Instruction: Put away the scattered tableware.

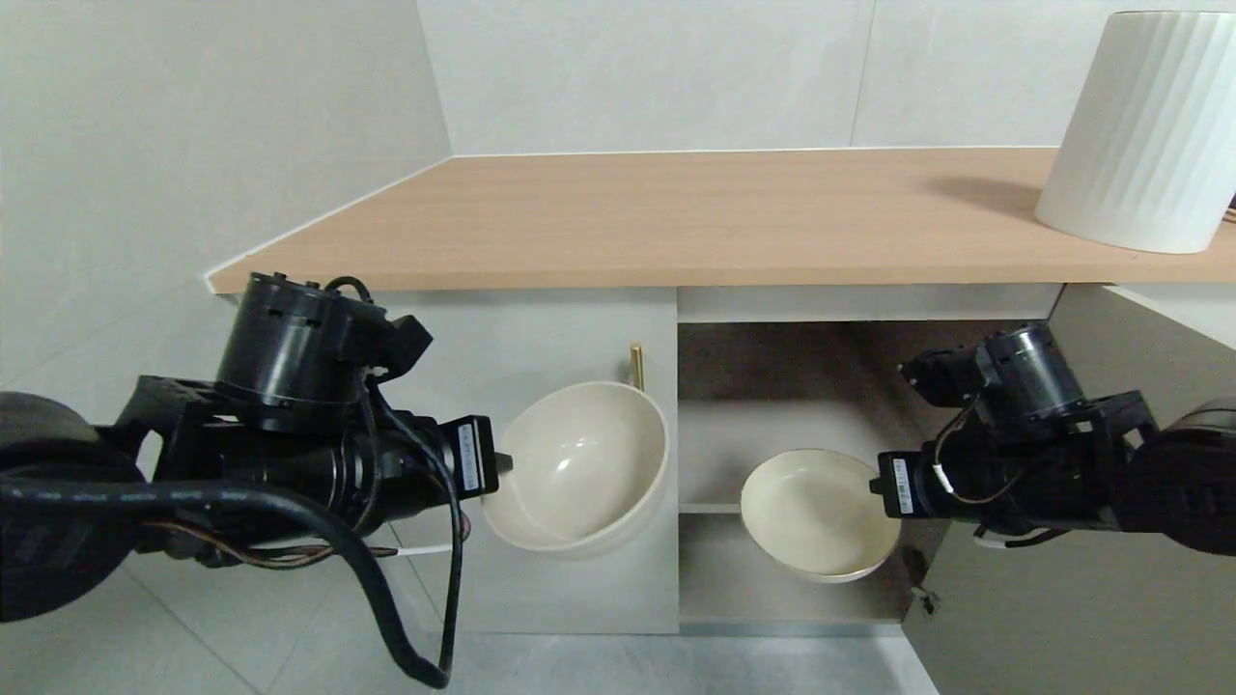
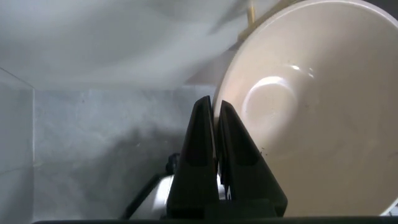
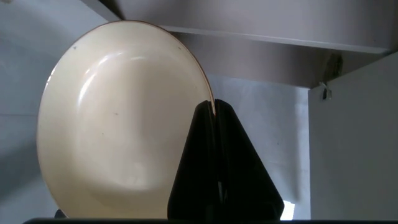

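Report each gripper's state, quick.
Left gripper: closed, holding the bowl by its rim.
Right gripper: closed, holding the shallow bowl by its rim.

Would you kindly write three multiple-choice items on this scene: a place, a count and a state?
1. The white ribbed container stands: A. on the floor; B. on the countertop; C. on a cabinet shelf.
2. Cream bowls held by the grippers: A. one; B. two; C. three.
3. The left gripper is: A. open and empty; B. shut on nothing; C. shut on the deep bowl.
Answers: B, it rests at the wooden top's right end; B, the deep bowl on the left, the shallow bowl in the right gripper; C, its fingers pinch the rim.
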